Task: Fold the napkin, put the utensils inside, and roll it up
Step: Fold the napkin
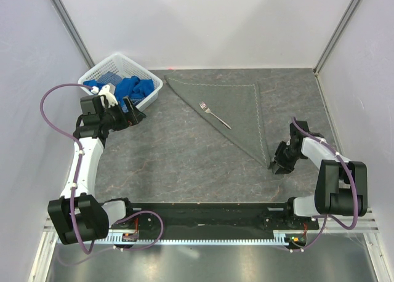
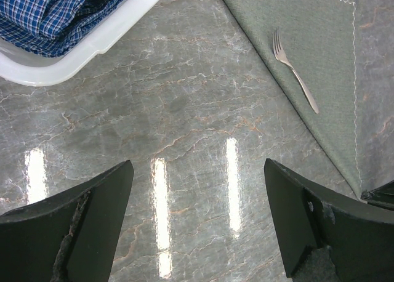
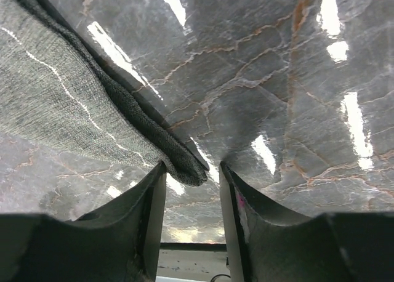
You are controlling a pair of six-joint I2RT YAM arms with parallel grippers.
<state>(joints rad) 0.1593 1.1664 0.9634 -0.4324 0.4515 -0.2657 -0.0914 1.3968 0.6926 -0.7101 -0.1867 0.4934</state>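
The dark grey napkin [image 1: 237, 106] lies folded into a triangle at the back right of the table, its long edge running from the back left down to a point at the front right. The small silver fork [image 1: 214, 114] lies on it near the long edge, and also shows in the left wrist view [image 2: 296, 80] on the napkin [image 2: 308, 29]. My right gripper [image 1: 274, 165] is low at the napkin's front corner [image 3: 184, 165], with its jaws apart on either side of the cloth tip [image 3: 192, 174]. My left gripper [image 1: 138, 116] is open and empty above bare tabletop [image 2: 197, 171], left of the napkin.
A white basket [image 1: 154, 83] holding bright blue cloths [image 1: 127, 88] stands at the back left, just behind my left gripper; it also shows in the left wrist view [image 2: 92, 45]. White walls close in the table on three sides.
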